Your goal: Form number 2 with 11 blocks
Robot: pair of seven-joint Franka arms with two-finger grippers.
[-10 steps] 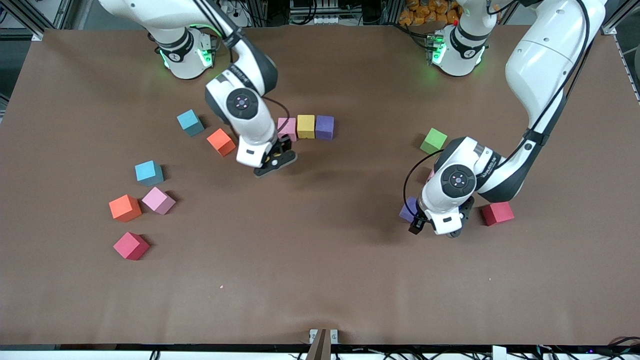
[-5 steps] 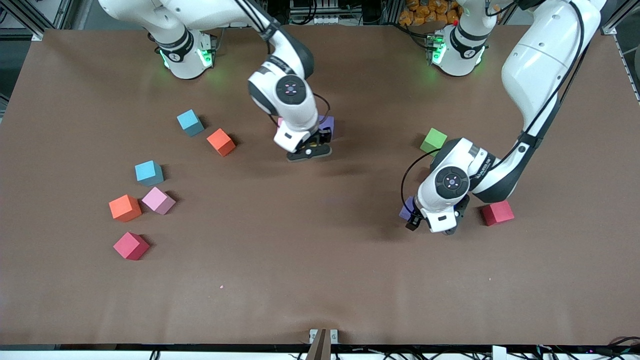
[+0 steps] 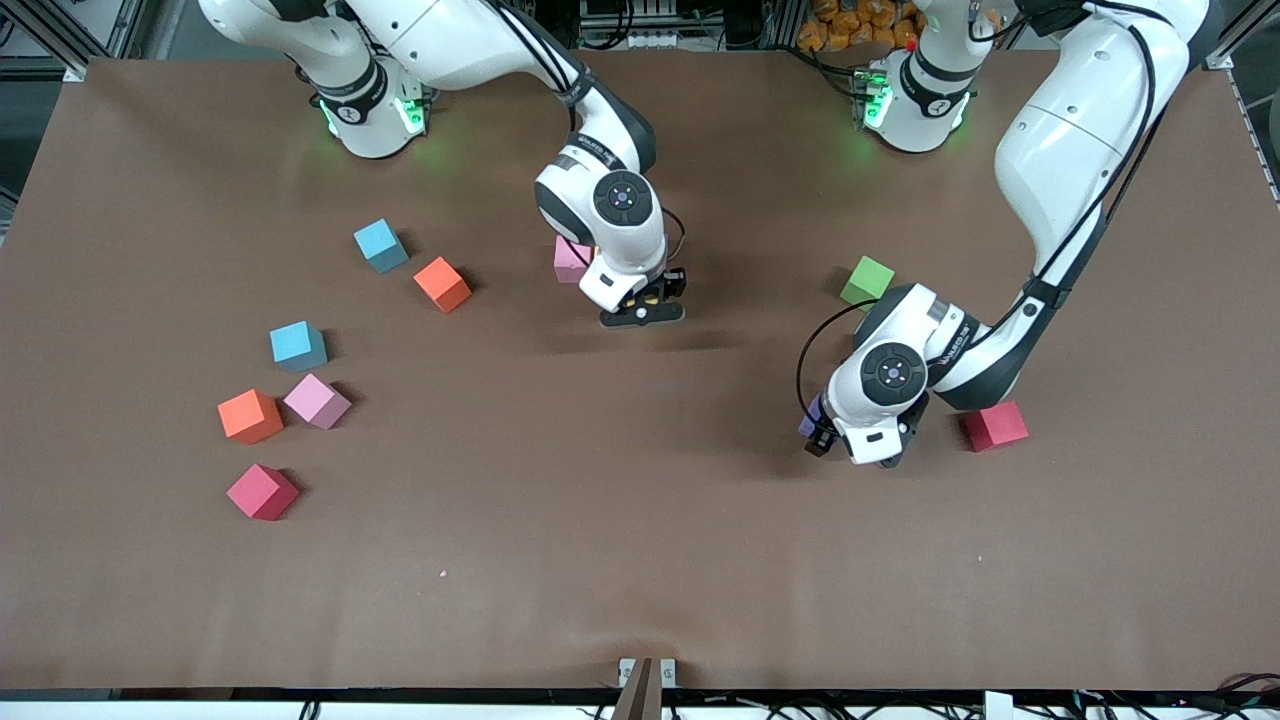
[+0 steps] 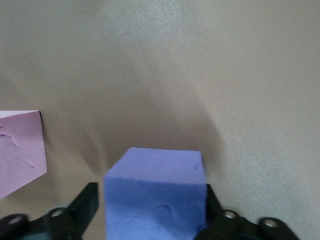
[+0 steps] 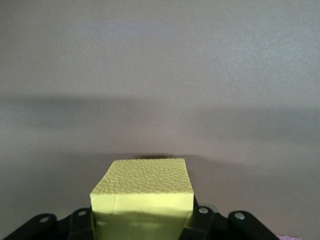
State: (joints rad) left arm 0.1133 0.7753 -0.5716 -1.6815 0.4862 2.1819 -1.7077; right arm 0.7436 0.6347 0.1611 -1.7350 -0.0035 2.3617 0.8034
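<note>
1. Sitting gripped between right pincer (image 5: 145, 222) fingers: yellow block (image 5: 145, 195).
2. Resting between left pincer (image 4: 150, 220) fingers: purple block (image 4: 156, 192), beside pink block (image 4: 20, 150).
3. Lying scattered on worktop (image 3: 600, 520): green block (image 3: 866, 281), red block (image 3: 994, 426), orange block (image 3: 442, 284).

Table covering (image 3: 640, 560): a matt brown sheet, smooth, faintly rippled along the lower edge of the front view.
Yellow block (image 5: 145, 192): matt foam, finely pebbled on top.
Purple block (image 4: 155, 200): matt foam, lightly dented.
Pink block (image 4: 20, 150): matt, creased.
Arm shells (image 3: 1075, 130): glossy white plastic, with black joints.
</note>
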